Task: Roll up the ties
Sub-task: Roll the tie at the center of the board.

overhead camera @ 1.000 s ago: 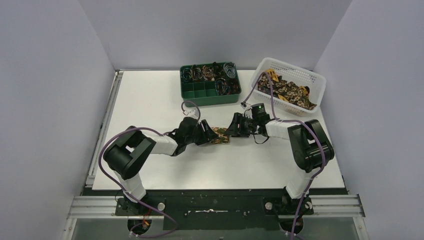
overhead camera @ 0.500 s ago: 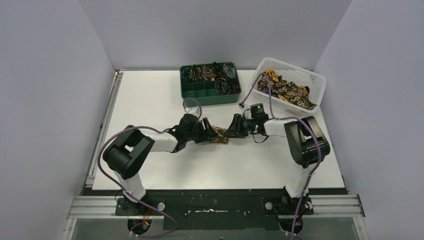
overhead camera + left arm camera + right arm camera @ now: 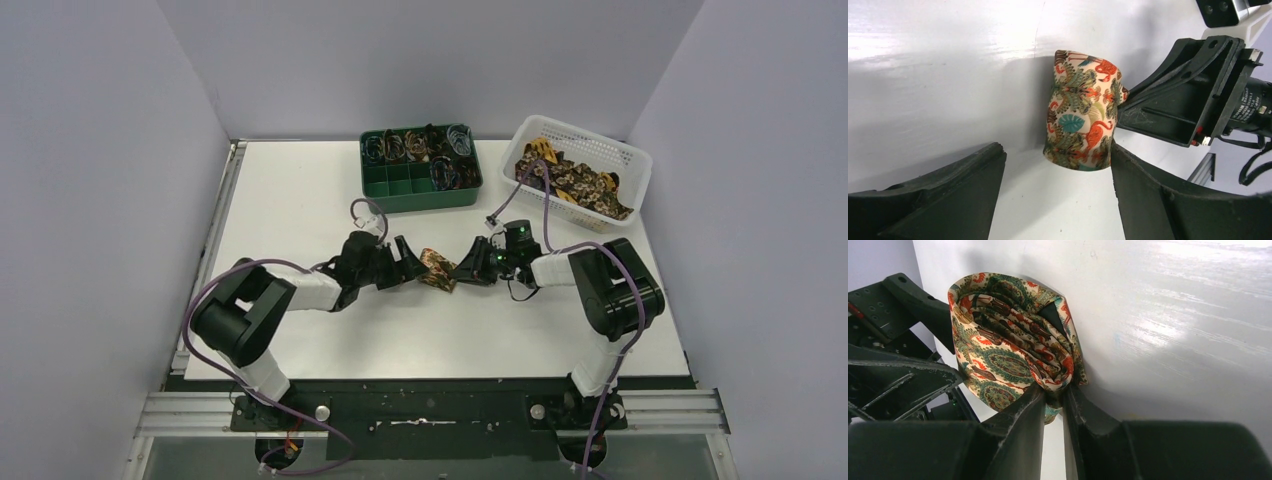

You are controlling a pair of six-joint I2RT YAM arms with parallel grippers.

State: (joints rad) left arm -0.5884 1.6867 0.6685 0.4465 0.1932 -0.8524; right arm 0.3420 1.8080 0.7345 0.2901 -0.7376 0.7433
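Observation:
A tie [image 3: 437, 270] rolled into a short coil, in a floral and flamingo print, rests on the white table between my two grippers. My left gripper [image 3: 408, 262] is open just left of it. In the left wrist view the coil [image 3: 1083, 110] sits just ahead of the spread fingers [image 3: 1057, 155], touching the right finger's tip. My right gripper [image 3: 462, 270] comes in from the right, shut on the coil's edge. In the right wrist view its fingers [image 3: 1054, 392] pinch the layered folds of the coil [image 3: 1008, 340]. More ties [image 3: 575, 182] lie loose in the basket.
A green compartment tray [image 3: 420, 200] at the back centre holds small coils and thin coloured loops. A white slotted basket [image 3: 640, 170] stands at the back right. Purple cables arch over both arms. The table's left edge has a metal rail [image 3: 215, 250].
My left gripper has opened and drawn back left, off the coil. My right gripper has closed onto the coil's edge. The coil has stayed almost in place.

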